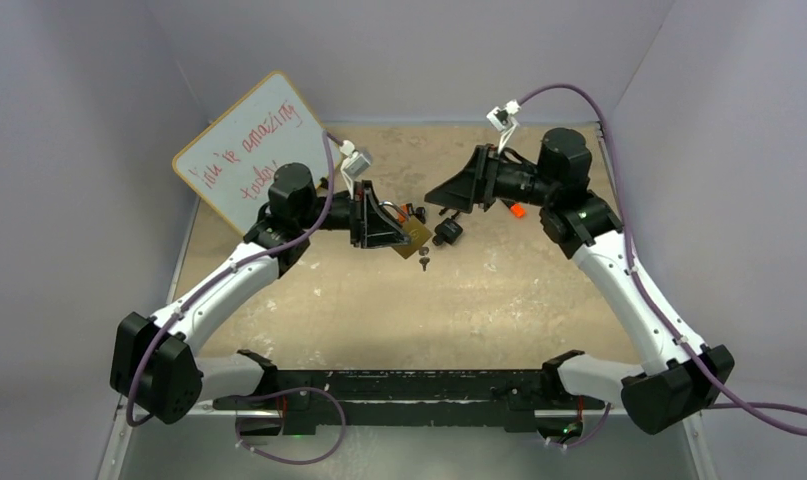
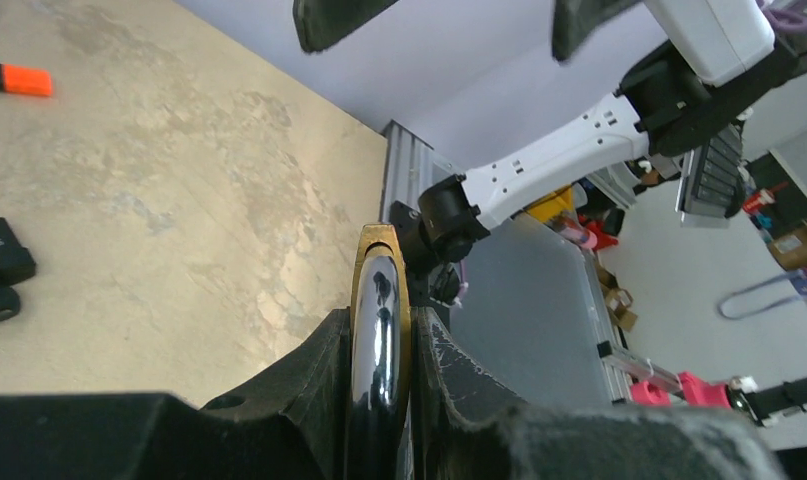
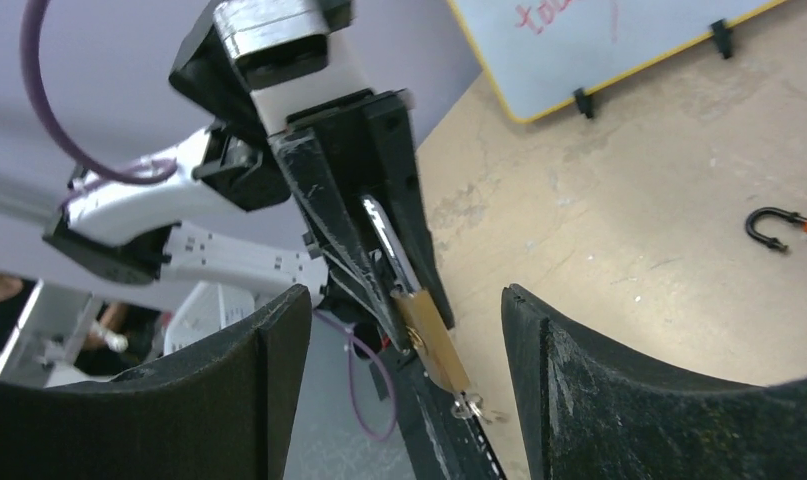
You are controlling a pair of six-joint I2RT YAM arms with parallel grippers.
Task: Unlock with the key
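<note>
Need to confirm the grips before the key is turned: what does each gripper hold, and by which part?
The left gripper holds the brass padlock by its body; the key sits in its body. The right gripper is open, empty.
</note>
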